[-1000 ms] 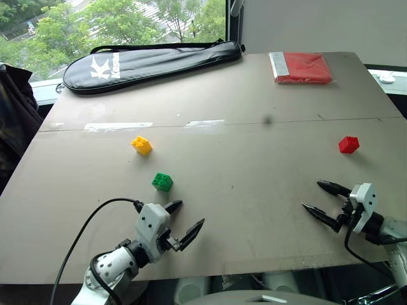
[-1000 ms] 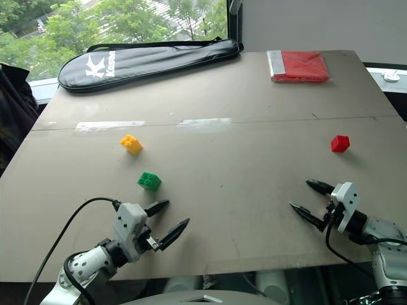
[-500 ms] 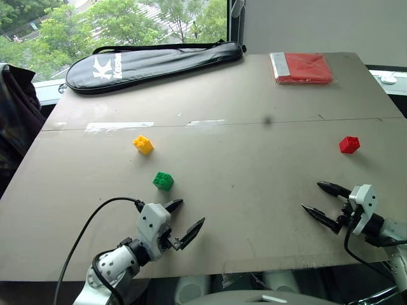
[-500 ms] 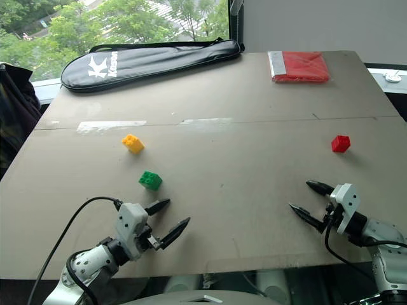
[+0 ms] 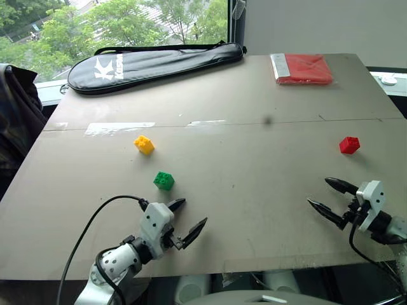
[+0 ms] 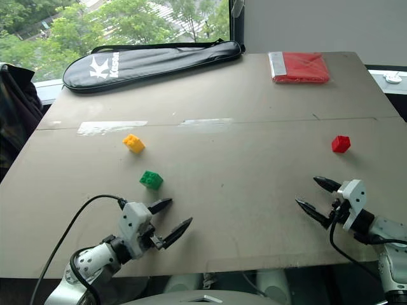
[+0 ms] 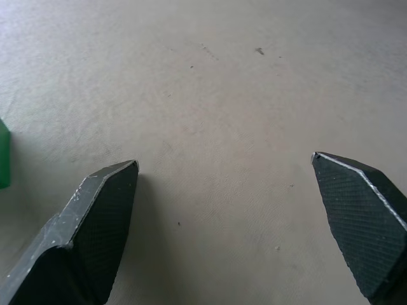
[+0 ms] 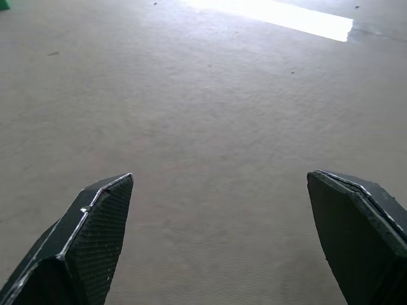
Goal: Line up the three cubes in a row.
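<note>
Yellow cube [image 5: 144, 145] on the left part of the worktop [image 5: 241, 184], green cube [image 5: 163, 181] near it, a little closer and to the right. Red cube [image 5: 348, 145] far on the right side, well apart from both. Not in a row yet.

Left gripper [image 5: 188, 216] low over the near edge, just short of the green cube, jaws spread wide, nothing between. Right gripper [image 5: 332, 198] near the right edge, short of the red cube, jaws also released and empty.

At the far edge: black racket bag [image 5: 152, 61], flat red packet [image 5: 302, 68].
</note>
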`<action>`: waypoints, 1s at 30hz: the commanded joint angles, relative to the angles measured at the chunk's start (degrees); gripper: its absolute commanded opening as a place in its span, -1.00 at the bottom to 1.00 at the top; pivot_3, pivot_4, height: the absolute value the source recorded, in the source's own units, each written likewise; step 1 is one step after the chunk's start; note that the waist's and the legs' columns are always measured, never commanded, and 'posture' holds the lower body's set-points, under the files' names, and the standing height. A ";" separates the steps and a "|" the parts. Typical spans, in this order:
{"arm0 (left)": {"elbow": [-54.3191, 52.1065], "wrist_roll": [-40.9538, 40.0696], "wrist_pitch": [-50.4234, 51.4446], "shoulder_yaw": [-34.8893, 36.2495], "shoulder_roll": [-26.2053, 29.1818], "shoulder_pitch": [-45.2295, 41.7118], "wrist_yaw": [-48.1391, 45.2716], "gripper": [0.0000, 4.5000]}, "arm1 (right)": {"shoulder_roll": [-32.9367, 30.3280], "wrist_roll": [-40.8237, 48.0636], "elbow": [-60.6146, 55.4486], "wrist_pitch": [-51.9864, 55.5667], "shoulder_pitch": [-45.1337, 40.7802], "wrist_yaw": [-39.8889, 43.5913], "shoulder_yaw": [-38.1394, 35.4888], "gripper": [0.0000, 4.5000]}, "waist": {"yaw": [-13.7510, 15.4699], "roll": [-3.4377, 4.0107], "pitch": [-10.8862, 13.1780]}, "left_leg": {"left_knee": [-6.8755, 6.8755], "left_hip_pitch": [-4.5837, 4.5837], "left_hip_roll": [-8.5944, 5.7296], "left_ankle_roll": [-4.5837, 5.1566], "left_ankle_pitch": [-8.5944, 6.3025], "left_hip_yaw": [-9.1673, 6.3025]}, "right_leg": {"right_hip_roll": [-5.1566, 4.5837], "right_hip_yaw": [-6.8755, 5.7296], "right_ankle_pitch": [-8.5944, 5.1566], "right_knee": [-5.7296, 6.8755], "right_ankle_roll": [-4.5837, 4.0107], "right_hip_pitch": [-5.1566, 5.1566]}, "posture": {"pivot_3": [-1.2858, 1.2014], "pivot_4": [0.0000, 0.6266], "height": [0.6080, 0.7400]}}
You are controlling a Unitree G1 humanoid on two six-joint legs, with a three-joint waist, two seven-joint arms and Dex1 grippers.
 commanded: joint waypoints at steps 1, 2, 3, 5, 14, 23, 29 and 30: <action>-5.22 -2.50 4.82 -0.66 3.49 -5.28 -2.81 0.98 | -0.26 -2.10 1.49 3.53 -5.27 -11.48 -5.31 1.00 | -0.05 -0.01 0.03 | 0.04 0.00 0.00 0.00 0.00 0.00 | 0.02 0.01 0.01 0.02 0.00 0.02 | 0.03 -0.52 0.49; -6.17 -3.27 6.37 -0.76 4.47 -7.01 -3.54 0.98 | -0.29 -3.26 2.22 4.83 -6.48 -14.32 -5.64 1.00 | -0.05 0.00 0.03 | 0.08 0.00 0.00 0.00 0.00 0.00 | 0.04 0.02 0.02 0.06 -0.01 0.02 | 0.03 -0.52 0.49; -7.10 -4.38 8.09 -0.79 5.34 -8.71 -4.12 0.98 | -0.28 -4.73 2.63 6.00 -7.52 -17.08 -5.76 1.00 | -0.04 -0.01 0.03 | 0.19 -0.06 0.00 -0.01 0.01 0.03 | 0.09 0.02 0.02 0.11 -0.03 0.01 | 0.03 -0.52 0.49; -8.54 -6.19 11.12 -0.76 6.49 -12.01 -4.69 0.98 | -0.24 -7.09 3.19 8.52 -9.50 -21.62 -5.82 1.00 | -0.05 0.00 0.02 | 0.22 -0.06 0.03 -0.01 0.01 0.02 | 0.17 0.04 0.03 0.14 -0.04 0.06 | 0.03 -0.52 0.49; -10.86 -9.14 20.18 -3.23 9.42 -26.39 -6.28 0.98 | 3.94 -8.18 10.59 18.40 -23.27 -33.36 -4.87 1.00 | -0.46 0.03 0.04 | 0.27 -0.01 0.03 -0.03 0.02 0.04 | 0.25 0.15 0.19 0.33 0.14 0.05 | 0.03 -0.52 0.49; -10.63 -8.93 21.41 -4.16 9.19 -29.00 -6.32 1.00 | 7.29 -8.59 19.95 16.55 -32.06 -34.61 -4.42 0.45 | -0.65 0.06 0.07 | 0.39 -0.04 0.03 -0.04 0.03 0.03 | 0.25 0.17 0.19 0.48 0.14 0.04 | 0.03 -0.52 0.49; -10.57 -8.76 21.79 -4.23 9.08 -29.71 -6.21 1.00 | 8.39 -8.95 19.66 15.82 -31.98 -34.20 -3.80 -0.41 | -0.86 0.08 0.08 | 0.50 -0.03 0.03 -0.03 0.02 0.05 | 0.24 0.20 0.19 0.54 0.15 0.04 | 0.03 -0.52 0.49; -10.57 -8.74 21.87 -4.28 9.07 -29.87 -6.23 1.00 | 8.62 -8.95 18.68 15.96 -31.55 -34.13 -3.62 -0.41 | -0.93 0.08 0.08 | 0.52 -0.03 0.03 -0.03 0.02 0.04 | 0.24 0.21 0.19 0.57 0.15 0.04 | 0.03 -0.52 0.49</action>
